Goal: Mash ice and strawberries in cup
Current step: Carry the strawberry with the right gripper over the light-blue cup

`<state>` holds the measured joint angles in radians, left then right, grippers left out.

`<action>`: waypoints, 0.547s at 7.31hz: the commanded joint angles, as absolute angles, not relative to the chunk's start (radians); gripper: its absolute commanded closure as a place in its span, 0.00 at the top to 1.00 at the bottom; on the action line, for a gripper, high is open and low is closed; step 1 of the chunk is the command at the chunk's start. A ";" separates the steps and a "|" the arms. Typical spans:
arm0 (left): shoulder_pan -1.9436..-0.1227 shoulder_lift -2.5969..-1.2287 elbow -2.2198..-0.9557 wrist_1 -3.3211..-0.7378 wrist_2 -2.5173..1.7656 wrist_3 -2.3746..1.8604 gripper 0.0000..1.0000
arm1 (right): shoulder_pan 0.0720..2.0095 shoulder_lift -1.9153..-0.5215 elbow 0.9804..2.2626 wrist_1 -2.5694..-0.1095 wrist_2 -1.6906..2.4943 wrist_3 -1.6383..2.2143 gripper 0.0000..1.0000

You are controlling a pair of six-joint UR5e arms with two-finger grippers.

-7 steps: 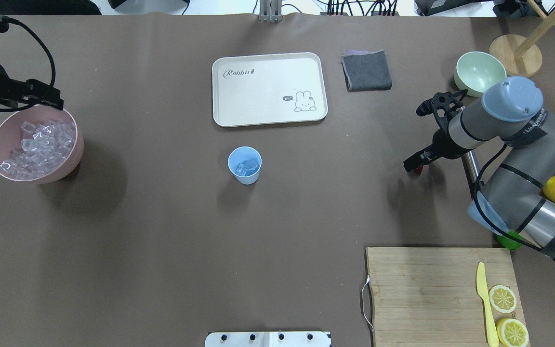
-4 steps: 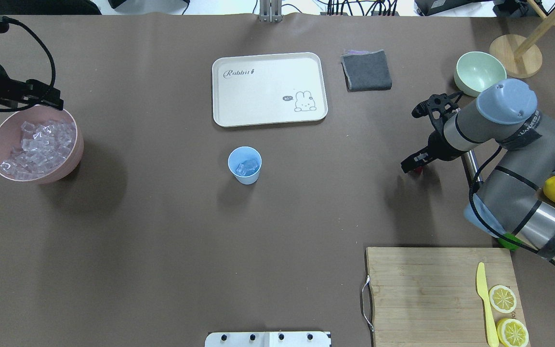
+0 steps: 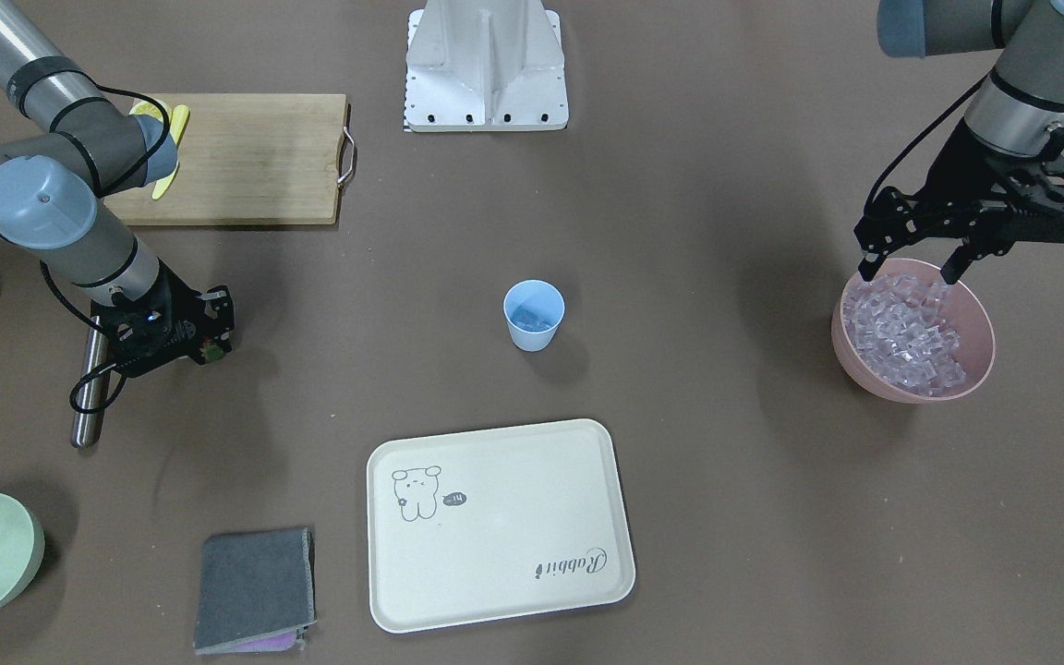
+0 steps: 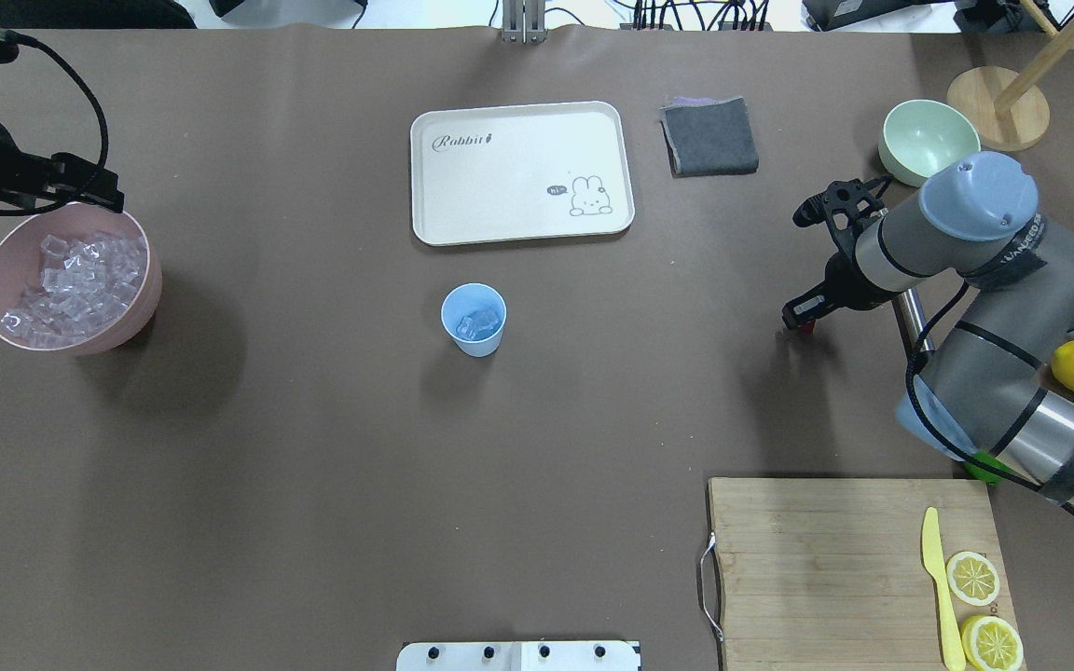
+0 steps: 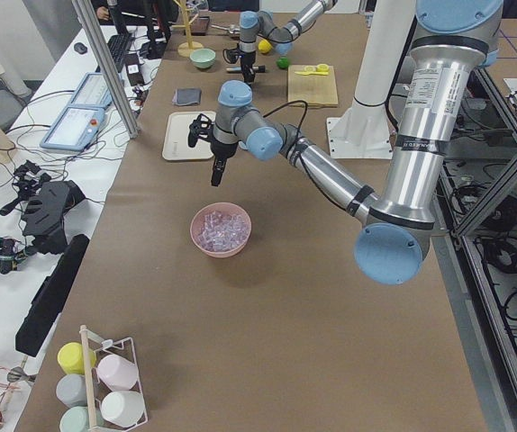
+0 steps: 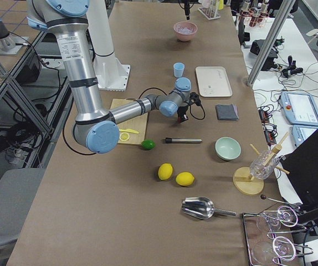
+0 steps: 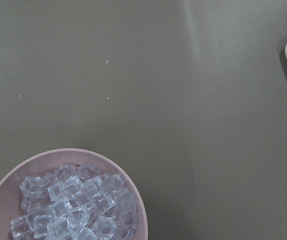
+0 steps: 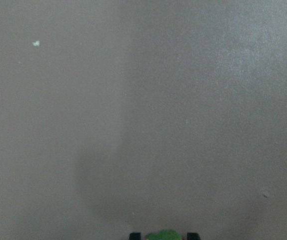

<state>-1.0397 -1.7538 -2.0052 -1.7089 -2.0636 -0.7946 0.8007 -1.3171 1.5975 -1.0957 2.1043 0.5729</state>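
- The right gripper (image 3: 207,349) is clenching the strawberry (image 8: 163,234). Its wrist view is showing only the green cap between the two black fingertips, with bare table (image 4: 313,466) ahead.
- It is hanging low over the table, well apart from the cup (image 4: 474,320), on the robot's right side.
- The cup is standing upright near the table's middle, just in front of the tray side, and is already holding some ice (image 4: 477,325).
- The left gripper (image 3: 909,268) is hovering over the rim of the pink bowl (image 3: 985,323) with its fingers spread and nothing visible between them; the bowl is holding a heap of clear cubes.
- Judging from this, the step in hand is filling the cup: ice is in, the fruit is not yet.
- The next move is calling for the right arm to bring the strawberry over the cup's narrow mouth, centre it, and let go without knocking the light cup.
- A metal rod (image 3: 89,388) is lying just beside the right gripper; it is probably the masher for afterwards.
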 commanded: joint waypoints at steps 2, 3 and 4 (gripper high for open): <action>-1.040 -1.755 -2.010 -1.709 -2.065 -0.795 0.97 | 0.867 -1.219 1.623 -1.109 2.105 0.578 0.00; -1.040 -1.756 -2.008 -1.709 -2.065 -0.795 0.97 | 0.865 -1.145 1.618 -1.111 2.105 0.651 0.00; -1.040 -1.759 -2.005 -1.709 -2.065 -0.795 0.97 | 0.855 -1.071 1.624 -1.146 2.106 0.745 0.00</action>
